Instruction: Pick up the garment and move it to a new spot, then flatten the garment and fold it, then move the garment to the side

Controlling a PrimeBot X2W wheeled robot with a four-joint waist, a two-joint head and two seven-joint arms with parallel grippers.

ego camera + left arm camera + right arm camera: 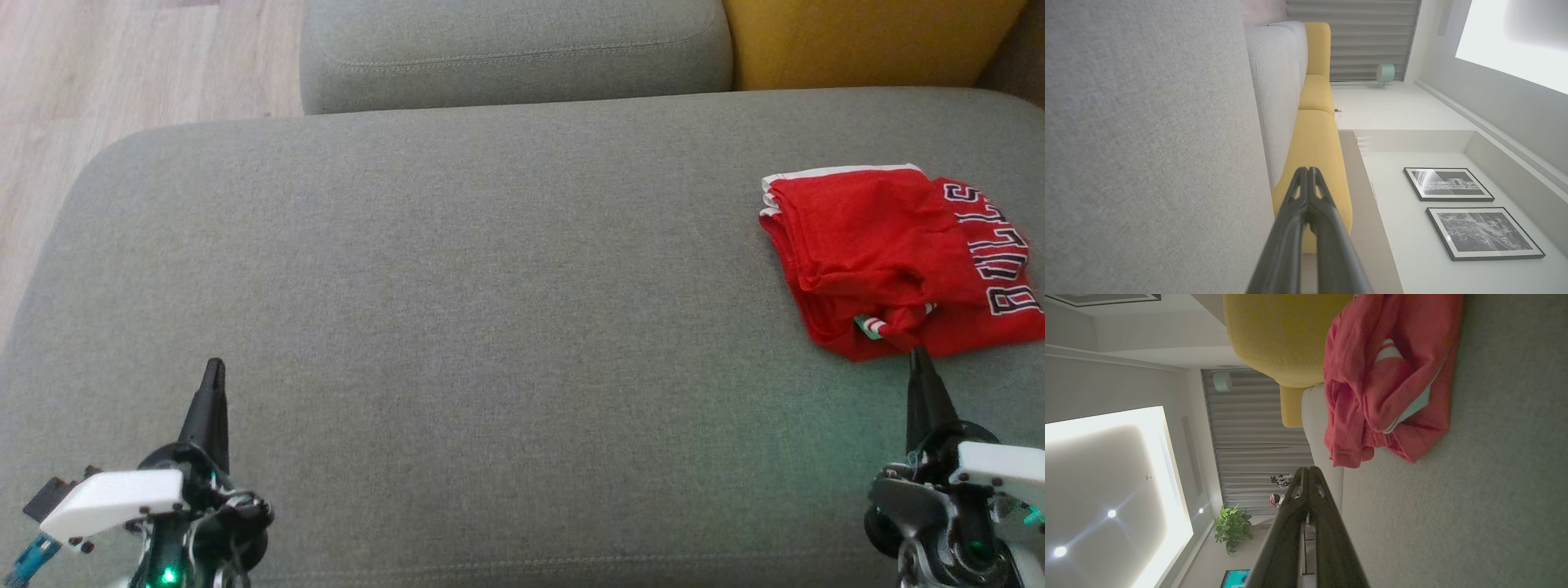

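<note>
The red garment (890, 253) lies folded in a compact packet at the right side of the grey seat cushion (490, 286). It is judged light, soft and limp. A pinch on the near hem should hold, though the layers may slide apart. The right gripper (918, 358), jaws closed and empty, sits just near of that hem. The right wrist view shows a gap between tips and cloth, which the head view leaves unclear. The left gripper (214, 367), jaws closed on nothing, rests well apart at the near left.
</note>
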